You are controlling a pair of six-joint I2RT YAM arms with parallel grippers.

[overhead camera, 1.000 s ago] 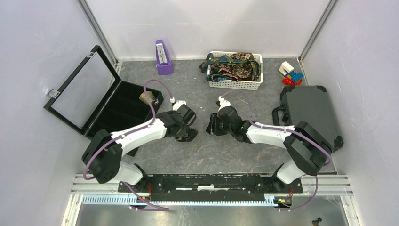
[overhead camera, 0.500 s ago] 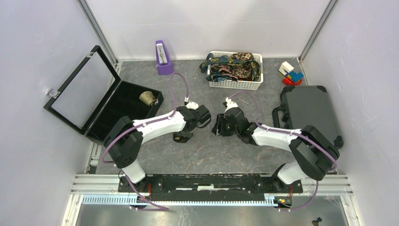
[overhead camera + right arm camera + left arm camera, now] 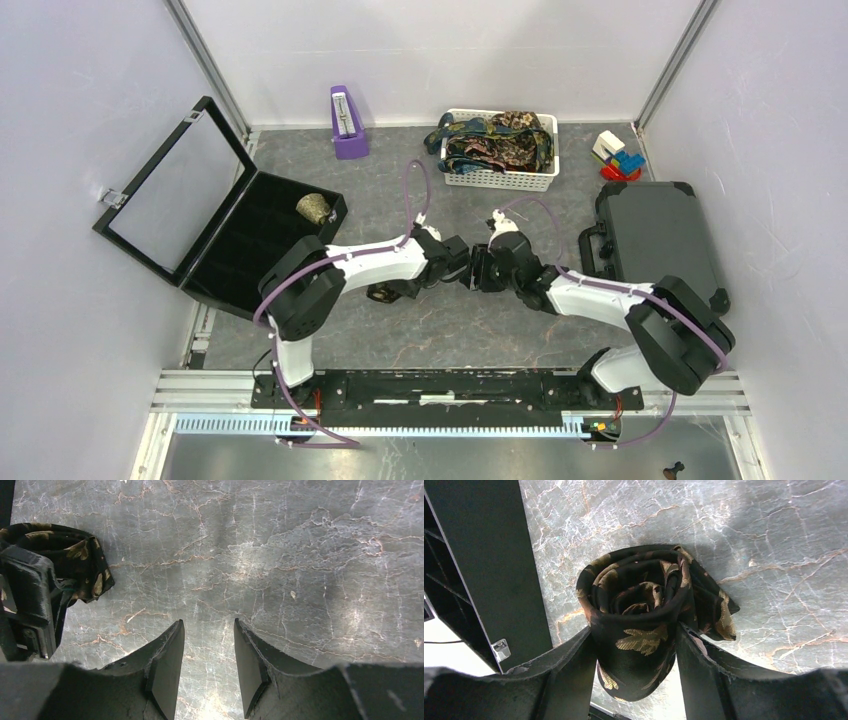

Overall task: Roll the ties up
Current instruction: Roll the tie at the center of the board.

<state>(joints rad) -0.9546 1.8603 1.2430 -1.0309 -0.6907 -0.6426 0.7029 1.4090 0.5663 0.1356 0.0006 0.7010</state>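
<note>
Black rolled tie (image 3: 639, 590) between your left claw's part-open fingers; right claw (image 3: 207, 625) open, empty. Next: place it in the case (image 3: 250, 240).

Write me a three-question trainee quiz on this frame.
1. True or false: the right jaws hold a tie.
2. Where do the unrolled ties lie? A) basket B) black case C) grey case
3. What sits between the left jaws?
Key: 1 false, they stand open over bare table; 2 A; 3 a rolled tie.
</note>
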